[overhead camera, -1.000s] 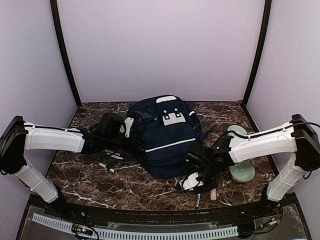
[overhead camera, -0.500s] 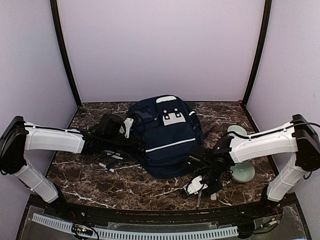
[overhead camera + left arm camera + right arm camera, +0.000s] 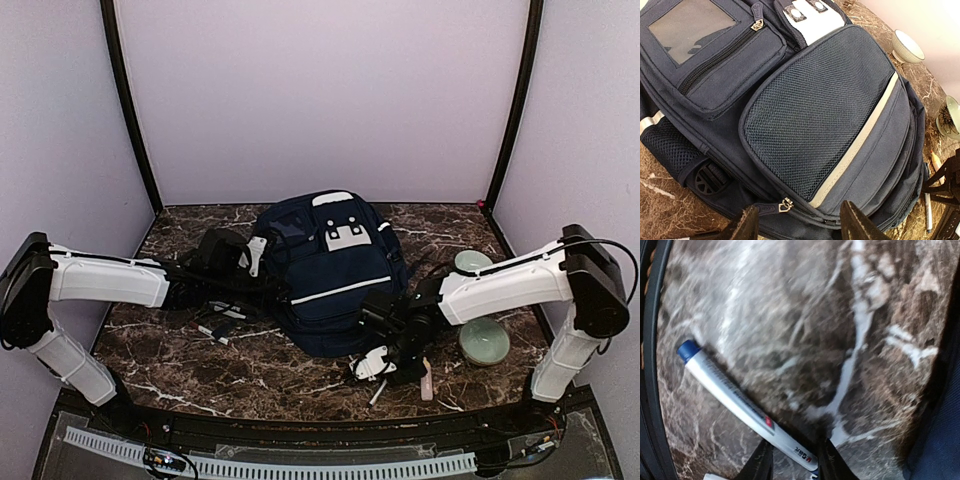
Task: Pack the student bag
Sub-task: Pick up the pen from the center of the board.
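The navy-blue student bag (image 3: 330, 270) lies flat mid-table, with its white stripe and buckle patch facing up. In the left wrist view its mesh front pocket (image 3: 820, 105) fills the frame, and a silver zipper pull (image 3: 785, 204) sits by the bag's lower seam. My left gripper (image 3: 275, 290) is at the bag's left side. It is open (image 3: 800, 222), with a jaw on each side of the zipper seam. My right gripper (image 3: 383, 365) is near the front edge, right of the bag's bottom. It is part open around the end of a white marker (image 3: 735, 395) with a blue cap.
Two pale green bowls (image 3: 484, 340) (image 3: 473, 262) stand at the right. A pink stick (image 3: 427, 383) lies by the right gripper. Pens (image 3: 215, 330) lie left of the bag under the left arm. The table's black front edge (image 3: 650, 365) is close to the marker.
My right gripper has barely moved but has closed further around the marker, which has swung to a tilt. The left arm has not moved.
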Robot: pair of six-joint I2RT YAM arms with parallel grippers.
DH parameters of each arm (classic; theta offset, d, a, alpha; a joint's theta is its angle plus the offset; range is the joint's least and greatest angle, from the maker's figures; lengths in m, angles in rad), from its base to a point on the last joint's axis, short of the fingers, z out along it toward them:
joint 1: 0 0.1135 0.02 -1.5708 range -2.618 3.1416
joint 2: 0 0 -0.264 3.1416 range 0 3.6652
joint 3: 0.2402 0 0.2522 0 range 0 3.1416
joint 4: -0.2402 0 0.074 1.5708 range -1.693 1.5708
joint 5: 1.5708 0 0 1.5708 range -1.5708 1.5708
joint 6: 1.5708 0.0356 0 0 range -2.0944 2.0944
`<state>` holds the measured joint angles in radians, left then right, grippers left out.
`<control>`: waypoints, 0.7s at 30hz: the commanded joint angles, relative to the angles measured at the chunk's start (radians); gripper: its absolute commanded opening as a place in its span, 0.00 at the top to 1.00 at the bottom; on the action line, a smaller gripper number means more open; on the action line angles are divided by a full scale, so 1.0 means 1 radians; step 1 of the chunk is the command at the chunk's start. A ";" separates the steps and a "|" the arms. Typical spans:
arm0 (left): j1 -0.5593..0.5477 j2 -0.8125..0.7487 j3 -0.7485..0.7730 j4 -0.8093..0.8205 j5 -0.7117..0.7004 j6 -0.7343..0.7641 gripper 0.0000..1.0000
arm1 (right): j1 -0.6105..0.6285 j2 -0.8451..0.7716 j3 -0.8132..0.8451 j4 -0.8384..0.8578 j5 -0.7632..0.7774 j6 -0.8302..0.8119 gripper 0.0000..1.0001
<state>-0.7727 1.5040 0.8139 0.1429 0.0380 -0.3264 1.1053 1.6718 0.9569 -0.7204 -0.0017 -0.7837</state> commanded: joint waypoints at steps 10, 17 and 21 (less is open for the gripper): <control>-0.011 -0.023 -0.029 0.036 0.012 -0.012 0.43 | -0.015 0.099 0.093 -0.024 -0.081 0.146 0.85; -0.012 -0.019 -0.027 0.038 0.018 -0.008 0.42 | -0.017 0.112 0.107 -0.040 -0.090 0.167 0.93; -0.013 -0.018 -0.027 0.037 0.020 -0.010 0.42 | -0.015 0.105 0.116 -0.025 -0.097 0.171 0.83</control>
<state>-0.7784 1.5040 0.7975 0.1635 0.0456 -0.3294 1.0851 1.7576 1.0584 -0.7494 -0.0566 -0.6270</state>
